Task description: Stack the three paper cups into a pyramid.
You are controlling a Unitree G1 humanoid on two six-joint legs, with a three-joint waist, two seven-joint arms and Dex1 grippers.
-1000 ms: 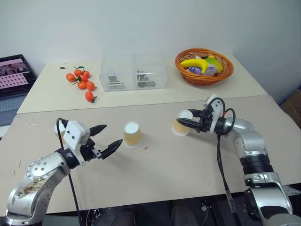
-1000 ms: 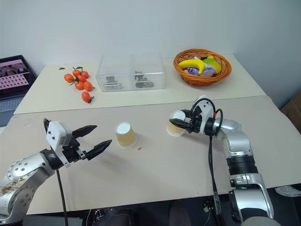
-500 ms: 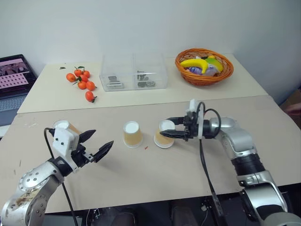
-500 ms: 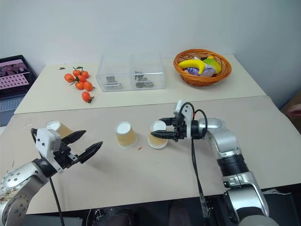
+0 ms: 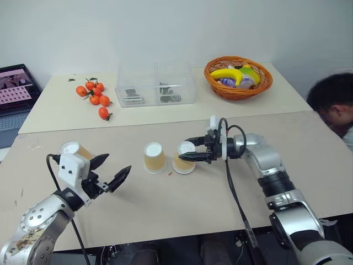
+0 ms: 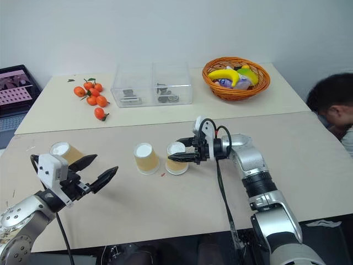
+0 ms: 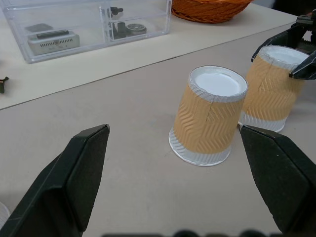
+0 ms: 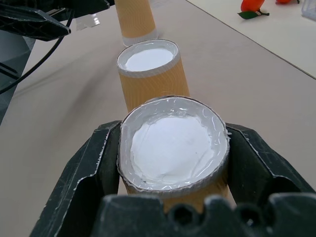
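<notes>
Head view, held cup [image 5: 183,157]: stood upside down on the table [image 5: 220,193], just beside the middle cup [image 5: 154,157] at its 3 o'clock, a narrow gap between them
Head view, right gripper [image 5: 186,155]: clamped on the held cup near its upper end, reaching in from 3 o'clock
Head view, left gripper [image 5: 113,170]: spread wide, empty, well apart from the middle cup at its 8 o'clock
Head view, third cup [image 5: 75,149]: sat at 9 o'clock of the pair, partly behind the left wrist, tilt not clear
Head view, surroundings: orange basket [image 5: 237,78] at 12 to 1 o'clock, clear box [image 5: 155,83] at 12, tangerines [image 5: 95,97] at 11, a person [image 5: 333,107] at the 3 o'clock edge
Left wrist view, middle cup [image 7: 209,115]: upright on its wide rim, free of any finger; held cup [image 7: 270,95] close behind it
Right wrist view, held cup [image 8: 174,149]: pinched across its white end by both fingers [image 8: 94,163]; middle cup [image 8: 150,76] next in line, third cup [image 8: 135,19] beyond
Handling, judged: thin paper, very light, easily crushed or tipped; tapered ribbed wall likely gave fair friction
Grip point, judged: across the side wall just under the closed end, gently, clear of the open rim
</notes>
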